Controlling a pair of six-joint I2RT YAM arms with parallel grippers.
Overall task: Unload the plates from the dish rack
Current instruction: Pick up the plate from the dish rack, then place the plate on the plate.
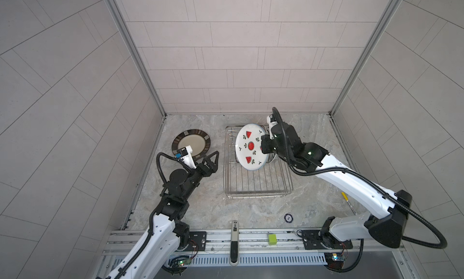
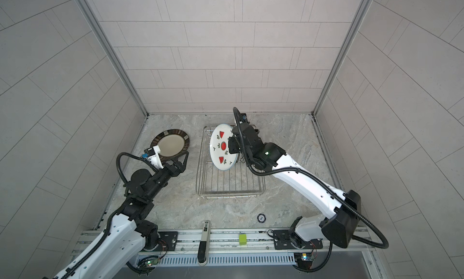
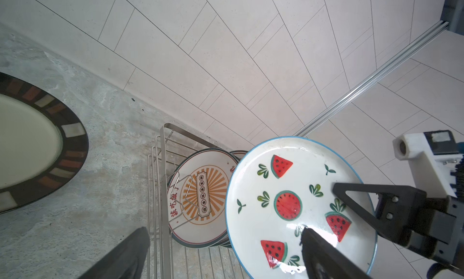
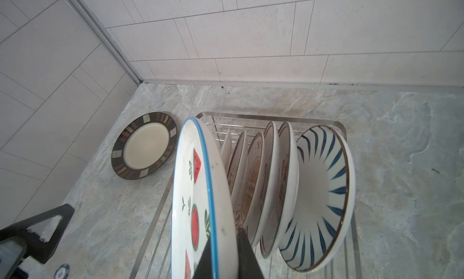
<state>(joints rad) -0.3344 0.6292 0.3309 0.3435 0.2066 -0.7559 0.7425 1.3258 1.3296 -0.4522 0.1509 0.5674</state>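
Note:
My right gripper (image 1: 263,147) (image 4: 223,252) is shut on the rim of a white watermelon plate (image 1: 249,146) (image 2: 222,147) (image 4: 190,190). It holds the plate upright above the far end of the wire dish rack (image 1: 258,195) (image 2: 226,193). Several plates still stand in the rack's prongs, among them a sunburst plate (image 3: 200,202) and a blue-striped one (image 4: 321,190). My left gripper (image 1: 209,157) (image 2: 179,158) (image 3: 224,236) is open just left of the rack, facing the watermelon plate (image 3: 288,179) with a gap between. A dark-rimmed plate (image 1: 193,141) (image 3: 30,144) lies flat on the table beside it.
Tiled walls close in the marble table on three sides. A small round disc (image 1: 288,217) lies near the front, and a yellow pen (image 1: 345,197) lies under the right arm. A green block (image 1: 272,239) and a black-and-white tool (image 1: 234,240) sit on the front rail.

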